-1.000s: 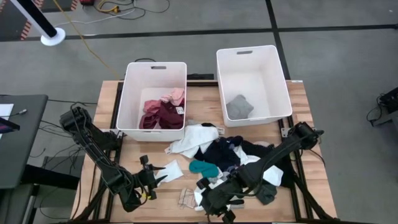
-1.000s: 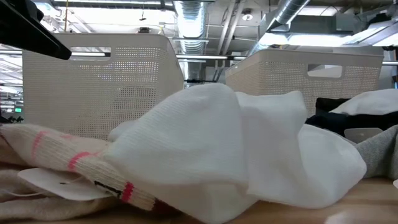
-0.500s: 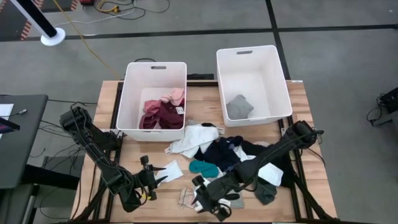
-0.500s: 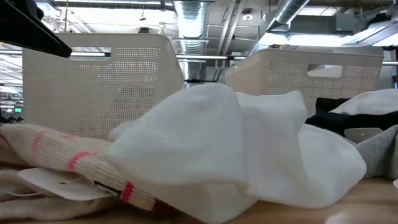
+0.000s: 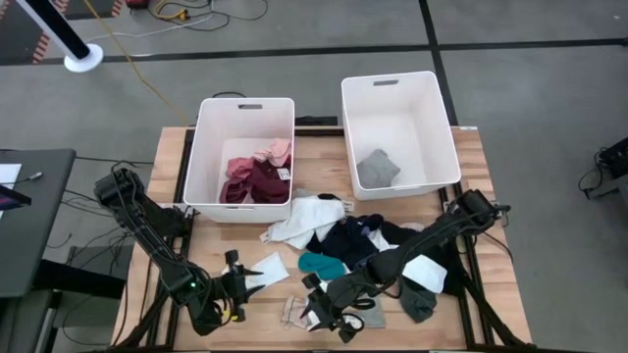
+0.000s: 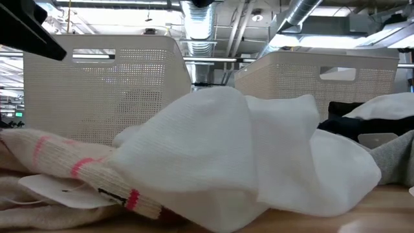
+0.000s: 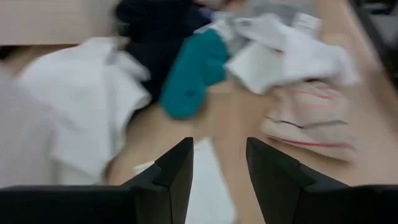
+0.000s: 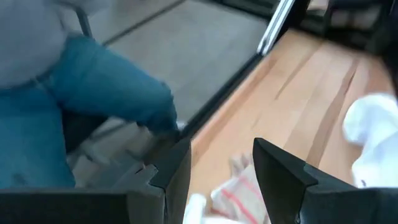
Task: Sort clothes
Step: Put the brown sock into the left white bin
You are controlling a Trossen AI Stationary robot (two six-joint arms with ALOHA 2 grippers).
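Note:
The clothes lie in a loose pile [image 5: 363, 245] at the table's middle and right: dark, white, grey and teal pieces [image 5: 319, 263]. A white cloth [image 5: 267, 269] lies flat at the left of the pile. My left gripper [image 5: 238, 277] stands open just beside it, and the cloth shows below the gap between its fingers [image 7: 219, 155]. A beige sock with pink stripes [image 5: 294, 312] lies near the front edge. My right gripper [image 5: 316, 299] hangs open over this sock, which shows ahead of its fingers [image 8: 233, 186].
Two white bins stand at the back. The left bin [image 5: 209, 147] holds maroon and pink garments [image 5: 255, 176], and the right bin [image 5: 446, 137] holds a grey one [image 5: 377, 169]. A person in blue trousers [image 8: 93, 106] sits beyond the table's edge. Bare wood shows at the front left.
My right gripper has come down and toward the table's left edge, off the pile and over the striped sock, tipping as it went. A white piece at the pile's right now shows from under its arm. My left gripper has barely moved.

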